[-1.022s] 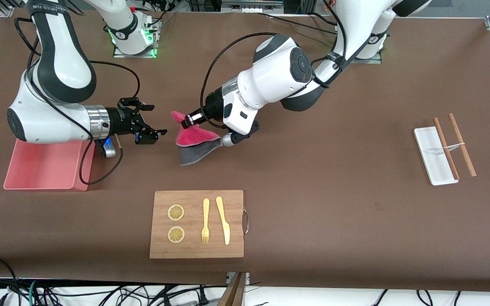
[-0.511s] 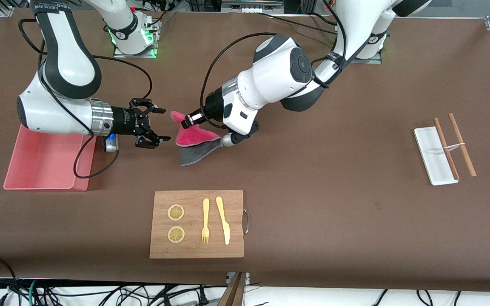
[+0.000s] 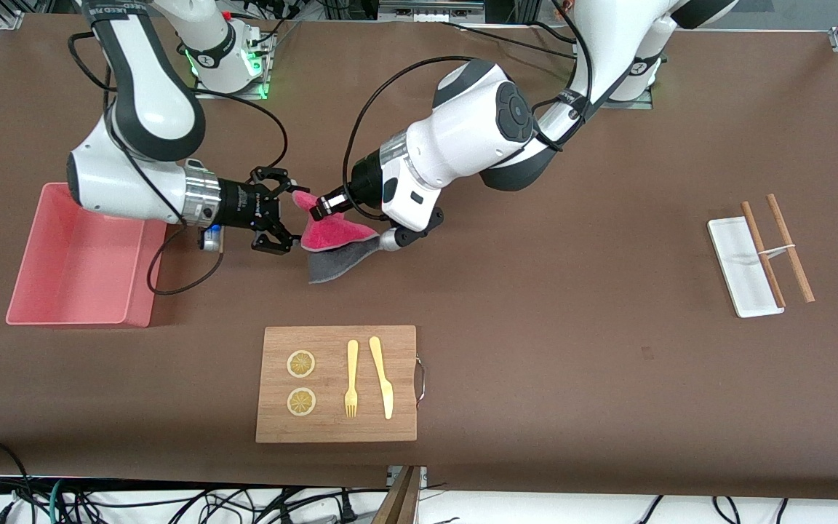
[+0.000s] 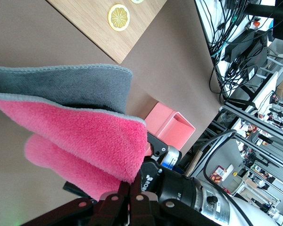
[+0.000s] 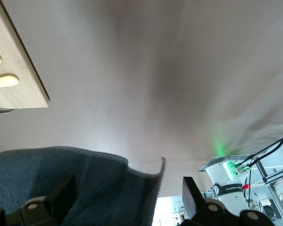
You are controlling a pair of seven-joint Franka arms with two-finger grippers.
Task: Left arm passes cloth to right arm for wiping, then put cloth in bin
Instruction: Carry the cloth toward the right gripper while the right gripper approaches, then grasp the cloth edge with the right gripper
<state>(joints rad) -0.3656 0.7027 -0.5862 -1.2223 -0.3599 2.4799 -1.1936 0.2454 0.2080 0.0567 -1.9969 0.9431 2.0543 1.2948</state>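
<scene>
The cloth point(image 3: 333, 234), pink face up and grey face point(image 3: 332, 266) below, hangs above the table's middle. My left gripper point(image 3: 321, 206) is shut on its upper corner; in the left wrist view the shut fingertips point(image 4: 132, 194) pinch the pink cloth point(image 4: 85, 136). My right gripper point(image 3: 289, 217) is open, with its fingers on either side of the cloth's free edge. In the right wrist view the grey cloth point(image 5: 70, 188) lies between the spread fingers of the right gripper point(image 5: 127, 200). The pink bin point(image 3: 77, 269) stands at the right arm's end of the table.
A wooden board point(image 3: 337, 384) with two lemon slices, a yellow fork and a knife lies nearer to the front camera than the cloth. A white tray point(image 3: 743, 268) with two brown sticks rests toward the left arm's end.
The right arm has swung from the bin's edge toward the cloth, and its open fingers now straddle the cloth's edge. The left arm and the cloth have held still.
</scene>
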